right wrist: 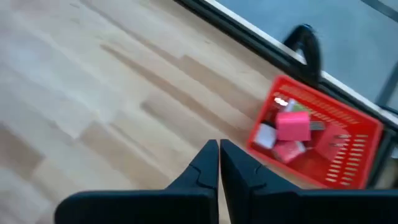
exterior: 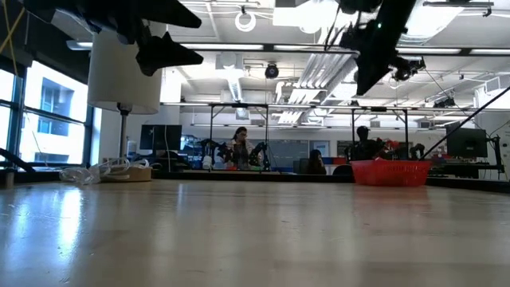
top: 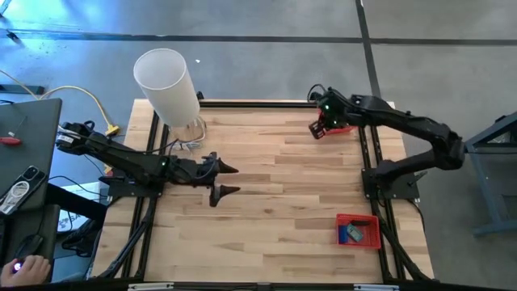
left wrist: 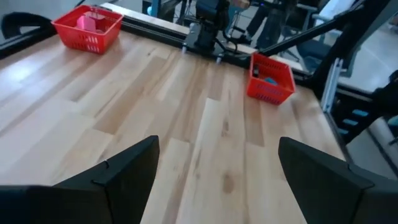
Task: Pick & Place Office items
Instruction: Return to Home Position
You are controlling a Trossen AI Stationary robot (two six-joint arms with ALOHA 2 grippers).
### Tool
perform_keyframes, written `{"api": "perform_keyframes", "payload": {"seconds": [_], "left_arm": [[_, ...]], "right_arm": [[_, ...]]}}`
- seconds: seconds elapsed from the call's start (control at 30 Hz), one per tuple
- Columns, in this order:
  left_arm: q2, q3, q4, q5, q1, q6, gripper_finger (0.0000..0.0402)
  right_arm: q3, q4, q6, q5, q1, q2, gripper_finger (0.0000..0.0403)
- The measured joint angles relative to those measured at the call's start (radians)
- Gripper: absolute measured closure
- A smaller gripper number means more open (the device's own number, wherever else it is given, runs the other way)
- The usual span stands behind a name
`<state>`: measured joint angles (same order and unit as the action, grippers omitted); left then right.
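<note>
Right claw (right wrist: pixel 219 144) hangs clenched near the red basket (right wrist: pixel 348 155) holding a pink adapter (right wrist: pixel 292 126); left claw (left wrist: pixel 217 142) hovers released.

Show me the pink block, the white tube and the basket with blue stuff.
pink block (right wrist: pixel 292 126): right wrist view, its middle.
white tube (top: pixel 167 87): high view, its side.
basket with blue stuff (left wrist: pixel 267 94): left wrist view, front wall.

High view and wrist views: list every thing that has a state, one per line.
left gripper, open, empty, above the table.
right gripper, shut, empty, near the top red basket.
top red basket, holds pink and white pieces.
bottom red basket, holds a blue piece.
white cylinder, upright.
</note>
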<state>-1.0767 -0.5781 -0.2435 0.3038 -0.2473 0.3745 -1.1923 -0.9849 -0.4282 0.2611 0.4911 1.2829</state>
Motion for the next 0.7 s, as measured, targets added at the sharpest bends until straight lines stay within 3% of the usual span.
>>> {"api": "perform_keyframes", "payload": {"seconds": [0.27, 0.43, 0.57, 0.7], "left_arm": [[0.000, 0.000, -0.061, 0.008, 0.000, 0.009, 0.0080], [0.000, 0.000, -0.058, 0.012, 0.000, -0.113, 0.0104], [0.026, 0.000, -0.022, 0.004, 0.000, -0.140, 0.0183], [0.100, 0.000, 0.120, 0.002, 0.000, -0.143, 0.0312]], "right_arm": [[0.000, 0.001, -0.098, 0.048, -0.188, -0.028, 0.0401], [0.000, 0.006, -0.151, 0.056, -0.288, -0.028, 0.0401], [0.000, 0.024, -0.179, 0.057, -0.390, -0.028, 0.0401], [0.000, 0.024, -0.177, 0.054, -0.499, -0.055, 0.0401]]}}
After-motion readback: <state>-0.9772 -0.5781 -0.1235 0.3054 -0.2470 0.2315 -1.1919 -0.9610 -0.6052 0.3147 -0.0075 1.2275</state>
